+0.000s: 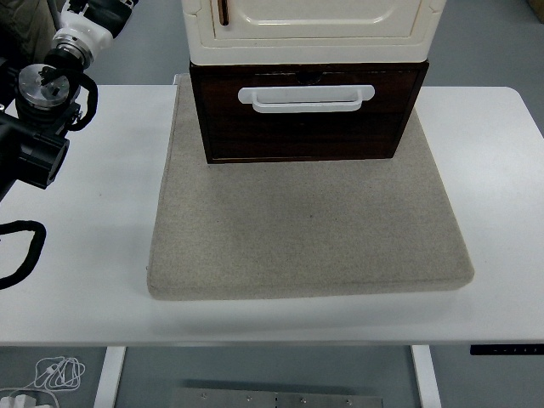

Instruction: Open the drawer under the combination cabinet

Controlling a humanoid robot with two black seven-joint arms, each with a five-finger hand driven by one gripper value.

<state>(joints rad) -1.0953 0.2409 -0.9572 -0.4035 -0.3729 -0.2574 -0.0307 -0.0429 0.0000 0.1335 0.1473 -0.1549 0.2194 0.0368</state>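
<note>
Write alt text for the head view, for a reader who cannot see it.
A dark wooden drawer with a white handle sits closed under a cream cabinet, on a grey mat on a white table. The robot's left arm rests at the left edge, away from the drawer.

Dark drawer (306, 115) with white handle (306, 98) under cream cabinet (310, 30), on grey mat (306, 229).
</note>
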